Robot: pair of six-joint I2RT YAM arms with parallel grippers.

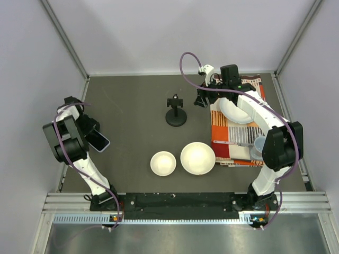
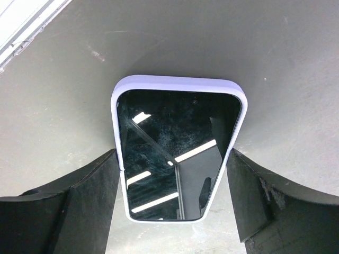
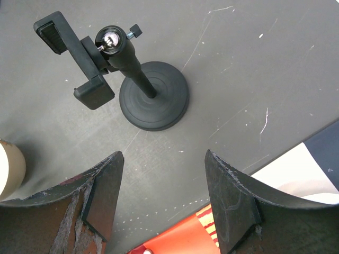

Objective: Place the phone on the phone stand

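Note:
The phone (image 2: 177,153), with a glossy black screen and lavender rim, sits between my left gripper's (image 2: 175,159) fingers, which press on both of its long edges. In the top view it sticks out of the left gripper (image 1: 89,133) at the table's left side (image 1: 98,141), held off the surface. The black phone stand (image 1: 176,112) stands mid-table with its disc base, post and empty clamp cradle. It also shows in the right wrist view (image 3: 143,90). My right gripper (image 3: 164,156) is open and empty, hovering just right of the stand (image 1: 201,99).
Two white bowls (image 1: 163,163) (image 1: 197,158) sit in front of the stand. An orange patterned cloth (image 1: 233,138) on the right carries a white bowl (image 1: 235,111) and a pale cup (image 1: 258,147). Walls enclose the table on three sides.

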